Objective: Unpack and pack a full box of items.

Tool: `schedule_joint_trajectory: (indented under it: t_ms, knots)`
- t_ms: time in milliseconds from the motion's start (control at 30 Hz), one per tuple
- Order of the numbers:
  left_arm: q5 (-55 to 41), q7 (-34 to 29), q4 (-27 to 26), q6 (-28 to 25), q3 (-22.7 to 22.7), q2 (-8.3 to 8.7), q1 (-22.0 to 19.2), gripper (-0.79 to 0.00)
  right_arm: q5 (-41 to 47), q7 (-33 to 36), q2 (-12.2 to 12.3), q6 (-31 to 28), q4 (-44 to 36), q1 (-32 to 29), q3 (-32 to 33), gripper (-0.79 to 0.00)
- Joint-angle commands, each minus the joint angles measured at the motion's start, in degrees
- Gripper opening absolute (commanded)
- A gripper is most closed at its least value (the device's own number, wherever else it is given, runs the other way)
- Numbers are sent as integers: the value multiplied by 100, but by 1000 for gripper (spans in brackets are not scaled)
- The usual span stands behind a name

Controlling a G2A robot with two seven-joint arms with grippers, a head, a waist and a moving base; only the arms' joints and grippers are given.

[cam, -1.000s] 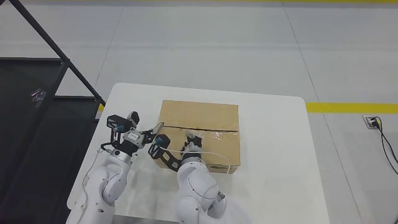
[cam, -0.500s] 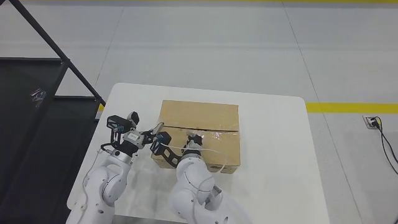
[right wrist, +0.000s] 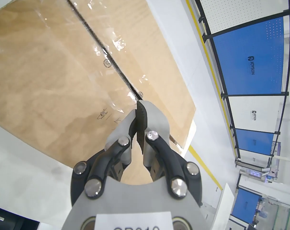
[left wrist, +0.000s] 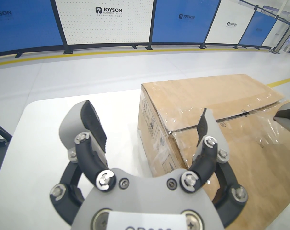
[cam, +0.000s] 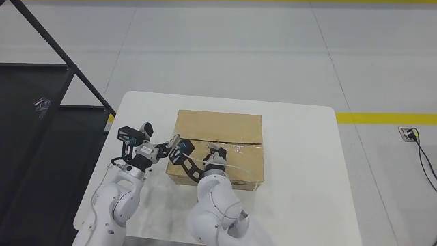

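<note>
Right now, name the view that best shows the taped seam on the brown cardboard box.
The right wrist view: the taped seam runs close across the brown cardboard box. The left wrist view shows it obliquely; the top view, a faint line.

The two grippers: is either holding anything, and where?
Left gripper is open, holding nothing. Right gripper is shut at the box's seam; whether it pinches the clear tape cannot be told.

White arms (cam: 113, 203) bear silver, black-linked end effectors (left wrist: 146, 111).
</note>
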Motion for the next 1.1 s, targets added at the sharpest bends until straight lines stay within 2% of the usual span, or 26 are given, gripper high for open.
schedule_joint_trajectory:
  t_ms: [0,167,333,800,1067]
  knots:
    - [13,6,9,-3,13,2,-11,0,-90,-249,20,188,-193,-181,47,-785]
    - [5,10,26,16,40,5,-35,0,-382,-857,73,587,-618,-646,125,-785]
    - [5,7,36,19,56,10,-48,0,-529,-1211,98,702,-831,-943,182,-785]
    - [130,-178,94,-67,101,44,-58,0,-537,-1835,54,828,-937,-1114,211,-785]
    - [45,-136,88,-90,47,63,-31,0,-599,-1958,11,866,-912,-1115,173,-785]
